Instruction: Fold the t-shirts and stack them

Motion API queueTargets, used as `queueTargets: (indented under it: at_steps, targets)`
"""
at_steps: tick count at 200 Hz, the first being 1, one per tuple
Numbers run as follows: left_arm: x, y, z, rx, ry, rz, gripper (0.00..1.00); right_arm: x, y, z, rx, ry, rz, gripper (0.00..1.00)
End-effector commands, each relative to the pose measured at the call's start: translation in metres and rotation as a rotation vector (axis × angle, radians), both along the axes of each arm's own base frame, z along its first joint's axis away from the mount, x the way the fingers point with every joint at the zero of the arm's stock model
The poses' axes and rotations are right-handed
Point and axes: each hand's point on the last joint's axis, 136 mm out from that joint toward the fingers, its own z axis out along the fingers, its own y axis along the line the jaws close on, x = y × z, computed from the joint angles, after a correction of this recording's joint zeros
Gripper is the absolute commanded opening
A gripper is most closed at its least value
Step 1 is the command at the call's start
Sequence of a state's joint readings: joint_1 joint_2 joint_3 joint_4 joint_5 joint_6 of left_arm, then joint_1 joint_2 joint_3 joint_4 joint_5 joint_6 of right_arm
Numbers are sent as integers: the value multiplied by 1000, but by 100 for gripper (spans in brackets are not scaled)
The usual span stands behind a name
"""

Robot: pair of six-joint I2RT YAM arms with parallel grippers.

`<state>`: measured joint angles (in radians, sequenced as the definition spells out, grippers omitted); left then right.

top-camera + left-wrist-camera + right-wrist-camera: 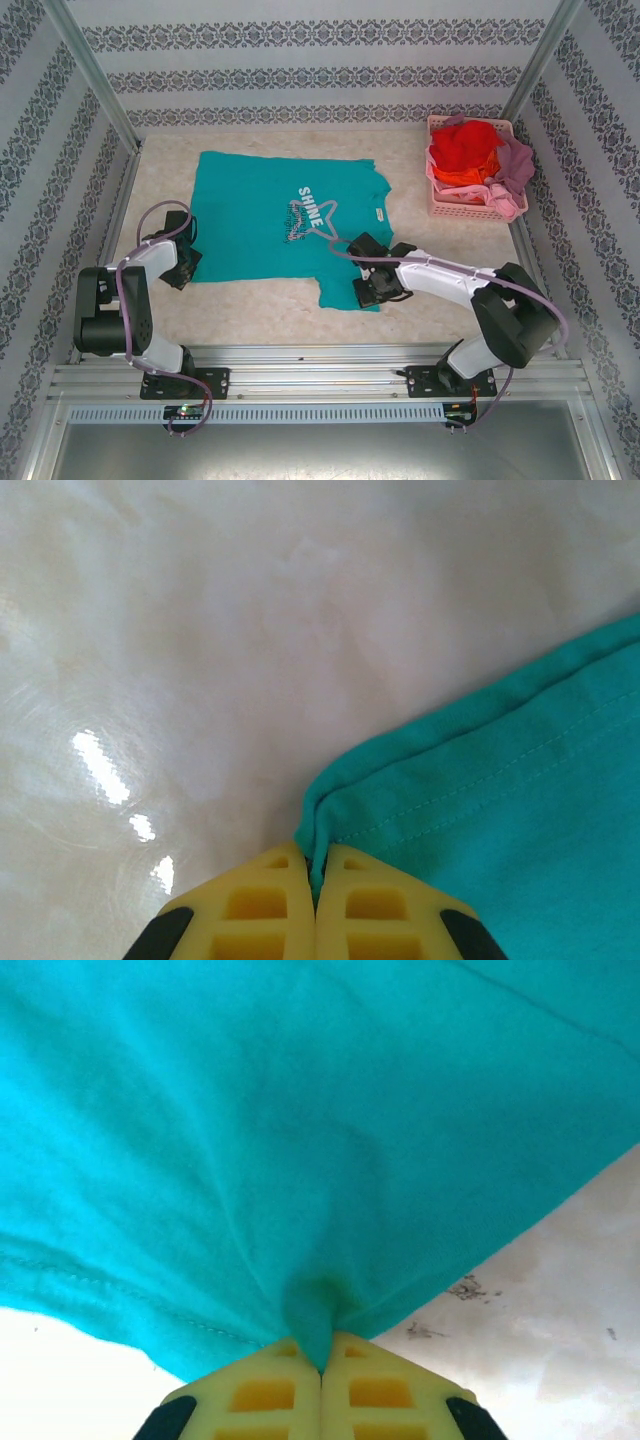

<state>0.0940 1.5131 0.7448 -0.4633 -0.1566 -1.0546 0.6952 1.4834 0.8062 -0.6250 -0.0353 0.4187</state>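
Evenness: left hand (315,865) and right hand (322,1355), pinched shut on the teal t-shirt (250,210), should lift its near edge together.

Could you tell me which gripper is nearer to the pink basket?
Right. The right gripper pinches a corner of the teal t-shirt, left of the pink basket; the left gripper pinches its opposite corner, farther left.

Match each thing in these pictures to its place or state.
1 teal cloth t-shirt with white lettering
2 pink plastic lattice basket
3 crumpled red cloth shirt
4 left gripper

A far right corner of the table
B shut on a teal hem
C spread out mid-table
D heaped in a basket

Pairs: 1-C, 2-A, 3-D, 4-B
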Motion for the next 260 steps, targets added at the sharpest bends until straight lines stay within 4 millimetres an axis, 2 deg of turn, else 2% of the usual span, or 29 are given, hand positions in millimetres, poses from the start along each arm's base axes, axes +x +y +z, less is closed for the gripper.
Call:
queueTargets:
  at_steps: [1, 30, 70, 120, 154, 178, 226, 260]
  targets:
    - [-2, -8, -2, -54, -14, -17, 0, 2, -8, 19, 17, -44, -31, 0]
    - [0, -9, 10, -57, -42, -23, 0, 11, -1, 48, 101, -105, -44, 0]
    - [11, -9, 36, -58, -103, -28, 0, 35, 4, 88, 216, -198, -77, 0]
    - [31, -5, 66, -42, -148, -20, 0, 70, 0, 122, 309, -269, -133, 0]
    - [54, -7, 72, -62, -160, -36, 0, 93, -3, 126, 313, -280, -170, 0]
    - [65, 0, 75, -41, -159, -30, 0, 108, -5, 124, 308, -278, -197, 0]
    - [90, 5, 66, -56, -137, -36, 0, 141, -12, 113, 293, -259, -240, 0]
    - [106, 8, 64, -57, -139, -34, 0, 161, -13, 113, 290, -267, -246, 0]
